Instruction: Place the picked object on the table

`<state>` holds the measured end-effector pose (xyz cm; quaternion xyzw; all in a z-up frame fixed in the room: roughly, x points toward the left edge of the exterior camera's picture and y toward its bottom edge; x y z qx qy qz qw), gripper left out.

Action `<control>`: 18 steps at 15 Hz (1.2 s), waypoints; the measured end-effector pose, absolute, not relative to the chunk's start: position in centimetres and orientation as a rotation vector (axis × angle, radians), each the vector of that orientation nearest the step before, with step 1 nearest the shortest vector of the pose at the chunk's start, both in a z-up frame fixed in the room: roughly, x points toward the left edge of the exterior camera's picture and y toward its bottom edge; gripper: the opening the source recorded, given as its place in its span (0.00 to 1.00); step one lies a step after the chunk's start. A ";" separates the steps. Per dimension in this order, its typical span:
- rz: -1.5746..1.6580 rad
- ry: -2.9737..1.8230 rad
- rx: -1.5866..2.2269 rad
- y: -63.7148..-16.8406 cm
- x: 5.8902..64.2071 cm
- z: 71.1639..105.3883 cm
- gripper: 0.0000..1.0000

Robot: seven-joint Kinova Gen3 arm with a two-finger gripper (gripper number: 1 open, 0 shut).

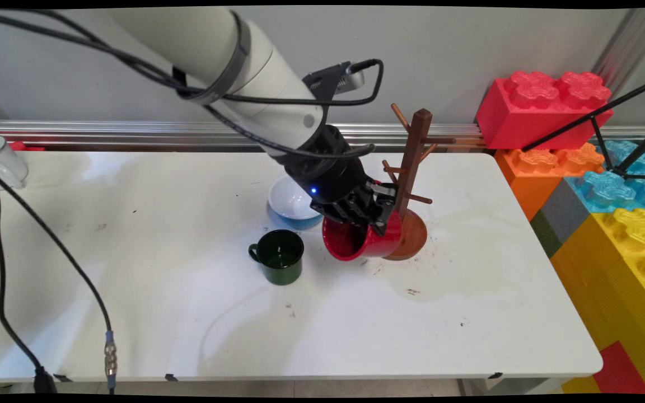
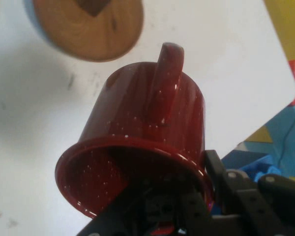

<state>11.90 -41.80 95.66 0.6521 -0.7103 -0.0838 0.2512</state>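
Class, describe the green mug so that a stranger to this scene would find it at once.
Start at the wooden mug tree near the table's far edge. In front of it the gripper holds a tilted red mug; the green mug stands upright just left of that one. It is the only dark green cup, nearer the camera than the blue bowl.

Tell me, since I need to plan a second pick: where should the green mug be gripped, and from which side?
Grip the green mug by its rim, from above. It stands upright with its mouth open upward, so one finger can go inside the wall. Take the near or right part of the rim: its handle points left, and the red mug in the gripper crowds the far right.
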 end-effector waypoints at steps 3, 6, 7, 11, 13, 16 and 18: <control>-0.204 -1.966 1.853 -42.4 11.2 96.2 0.00; -0.178 -2.012 1.915 -43.1 10.4 96.1 0.00; -0.170 -2.029 1.930 -43.4 10.1 96.0 0.00; -0.148 -2.103 1.975 -44.2 9.0 95.0 0.00; -0.149 -2.149 1.992 -44.4 8.4 94.4 0.00; -0.163 -2.208 2.005 -44.3 7.7 93.3 0.00; -0.173 -2.260 2.011 -44.3 7.2 92.3 0.00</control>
